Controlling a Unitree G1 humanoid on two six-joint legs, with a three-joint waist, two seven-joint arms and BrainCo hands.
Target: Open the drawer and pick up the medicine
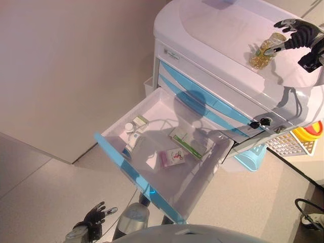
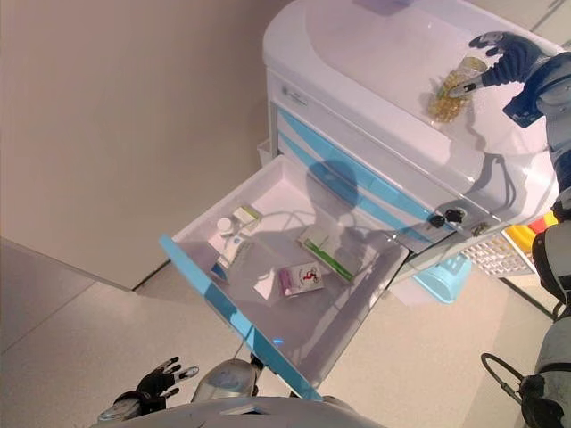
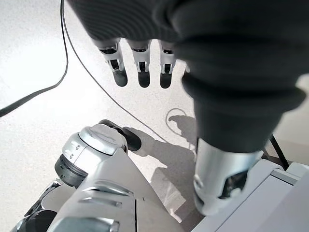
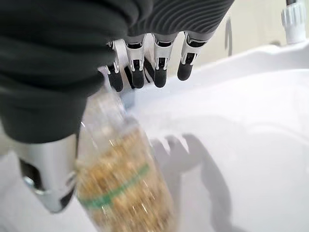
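Medicine bottle (image 1: 264, 52): standing by open right hand (image 1: 298, 35) atop cart (image 1: 212, 30); drawer (image 1: 167, 152) open. Left hand (image 1: 93, 217) relaxed, empty. Next likely: right hand moves clear.

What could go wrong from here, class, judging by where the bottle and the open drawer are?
1. The bottle stands upright by the open right hand on the cart top; bumped by the hand, it may topple or roll.
2. The drawer stands fully open, its boxes inside; something could knock it.
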